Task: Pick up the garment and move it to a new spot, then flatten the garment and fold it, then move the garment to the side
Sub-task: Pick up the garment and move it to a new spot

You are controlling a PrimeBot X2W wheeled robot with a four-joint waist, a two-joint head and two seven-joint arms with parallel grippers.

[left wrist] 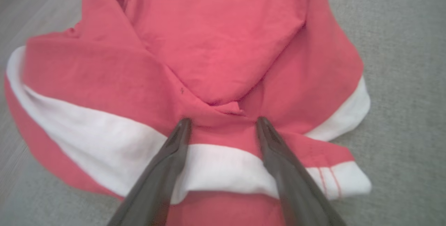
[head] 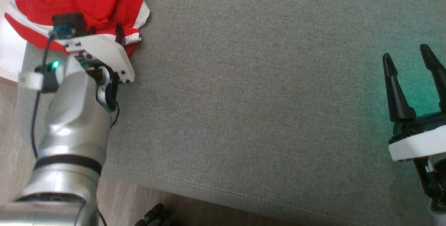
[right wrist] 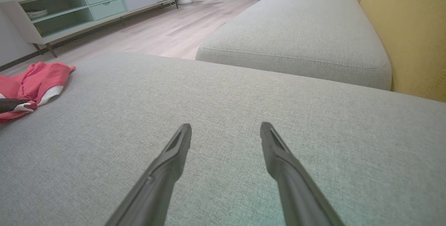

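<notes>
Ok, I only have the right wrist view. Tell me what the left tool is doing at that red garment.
Observer: The left tool is open, tips at the garment, either side of a small red fold.
Operator: Describe how the cloth lies.
Observer: Crumpled, not flat; a wide white band runs under the tips, a striped cuff sticks out beside them.
Operator: Find me the cushion's near edge.
Observer: In the head view the cushion ends at a stitched seam low in frame, wood floor beyond it.
</notes>
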